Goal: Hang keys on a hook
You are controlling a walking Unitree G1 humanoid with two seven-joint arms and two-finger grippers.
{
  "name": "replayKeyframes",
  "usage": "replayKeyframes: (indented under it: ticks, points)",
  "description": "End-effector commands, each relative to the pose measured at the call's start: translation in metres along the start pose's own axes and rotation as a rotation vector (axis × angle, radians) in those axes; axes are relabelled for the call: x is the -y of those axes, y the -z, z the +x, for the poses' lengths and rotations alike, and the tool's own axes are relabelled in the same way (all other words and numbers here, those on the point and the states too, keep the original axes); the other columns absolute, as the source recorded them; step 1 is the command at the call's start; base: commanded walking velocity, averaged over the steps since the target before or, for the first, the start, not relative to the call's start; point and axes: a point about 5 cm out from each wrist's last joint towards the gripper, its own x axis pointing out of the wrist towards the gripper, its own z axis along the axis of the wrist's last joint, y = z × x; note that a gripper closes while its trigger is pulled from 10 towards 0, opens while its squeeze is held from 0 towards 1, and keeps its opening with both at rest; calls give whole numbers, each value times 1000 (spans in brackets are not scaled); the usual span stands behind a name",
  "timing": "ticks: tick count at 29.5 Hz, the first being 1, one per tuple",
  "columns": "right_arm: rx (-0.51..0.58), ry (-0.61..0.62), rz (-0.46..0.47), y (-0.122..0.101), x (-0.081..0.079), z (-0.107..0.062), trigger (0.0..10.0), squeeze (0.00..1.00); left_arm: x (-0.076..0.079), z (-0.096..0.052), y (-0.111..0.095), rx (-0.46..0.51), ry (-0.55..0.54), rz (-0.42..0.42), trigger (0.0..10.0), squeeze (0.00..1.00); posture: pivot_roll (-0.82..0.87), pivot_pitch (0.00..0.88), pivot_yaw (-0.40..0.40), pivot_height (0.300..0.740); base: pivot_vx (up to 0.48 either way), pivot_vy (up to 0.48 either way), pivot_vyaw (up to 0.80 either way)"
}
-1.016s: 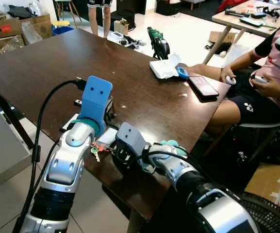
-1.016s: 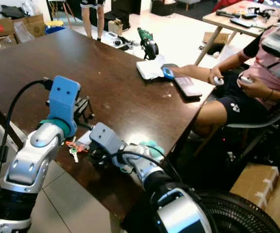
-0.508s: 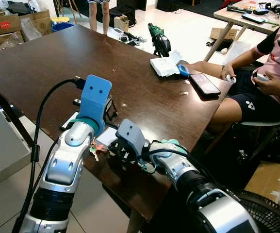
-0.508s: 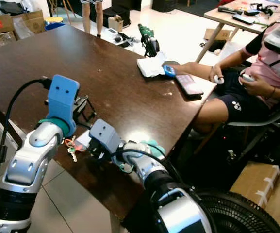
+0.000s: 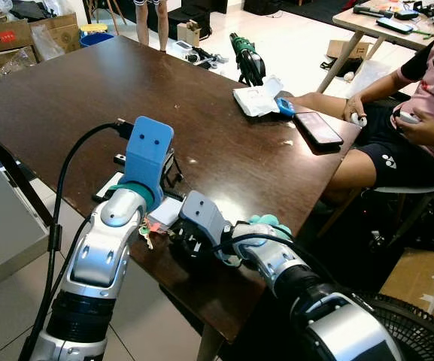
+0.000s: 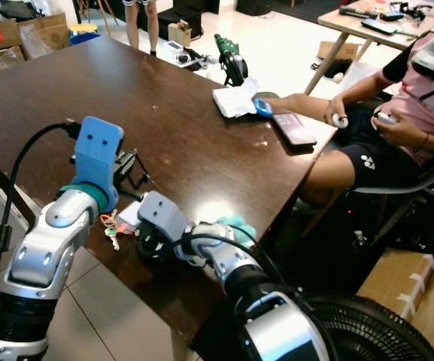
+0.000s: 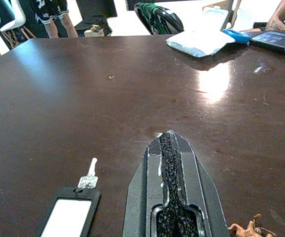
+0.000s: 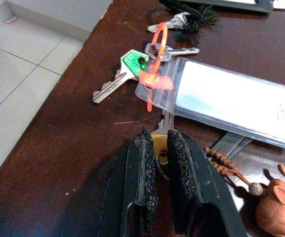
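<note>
Early in the task: right tool [image 8: 156,148] pinching the keys [image 8: 154,52], flat on the tabletop [image 7: 83,89] just ahead. Left tool [image 7: 168,143] pressed together, idle. Lifting and hooking remain.

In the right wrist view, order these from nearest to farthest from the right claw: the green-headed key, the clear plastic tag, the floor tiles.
1. Clear plastic tag: just ahead of the right claw, on the table.
2. Green-headed key: farther out, near the table edge.
3. Floor tiles: farthest, beyond the table edge.
</note>
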Motion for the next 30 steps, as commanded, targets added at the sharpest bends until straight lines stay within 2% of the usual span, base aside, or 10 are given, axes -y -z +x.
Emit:
replayKeyframes:
  ticks: [1, 2, 4, 6, 8, 9, 17, 23, 27, 30]
  points:
    - [-29, -9, 13, 7, -4, 1, 10000, 0, 2, -1, 3, -12, 8, -12, 10000, 0, 117, 152, 58, 740, 0, 0, 0]
    - [-41, 52, 6, 6, 1, 0, 10000, 0, 2, -1, 3, -11, 9, -12, 10000, 0, 116, 152, 57, 740, 0, 0, 0]
    - [-41, 52, 6, 6, 1, 0, 10000, 0, 2, -1, 3, -11, 9, -12, 10000, 0, 116, 152, 57, 740, 0, 0, 0]
    - [-80, 242, -25, 4, 20, -6, 10000, 0, 2, 1, 3, -11, 9, -13, 10000, 0, 114, 144, 59, 740, 0, 0, 0]
    - [-80, 242, -25, 4, 20, -6, 10000, 0, 2, 1, 3, -11, 9, -13, 10000, 0, 114, 144, 59, 740, 0, 0, 0]
    - [-81, 305, -37, 1, 27, -9, 10000, 0, 2, 1, 3, -12, 9, -13, 10000, 0, 115, 142, 60, 740, 0, 0, 0]
    - [-43, 329, -22, -7, 31, -9, 10000, 0, 1, 2, 2, -10, 6, -13, 10000, 0, 117, 142, 60, 740, 0, 0, 0]
    - [-53, 340, 60, -1, 28, -8, 10000, 0, 1, 2, 3, -13, 7, -12, 10000, 0, 117, 145, 60, 740, 0, 0, 0]
    - [0, 424, 177, -7, 38, -11, 10000, 0, 1, 2, 3, -15, 7, -11, 10000, 0, 117, 148, 61, 740, 0, 0, 0]
    - [0, 424, 177, -7, 38, -11, 10000, 0, 1, 2, 3, -15, 7, -11, 10000, 0, 117, 148, 61, 740, 0, 0, 0]
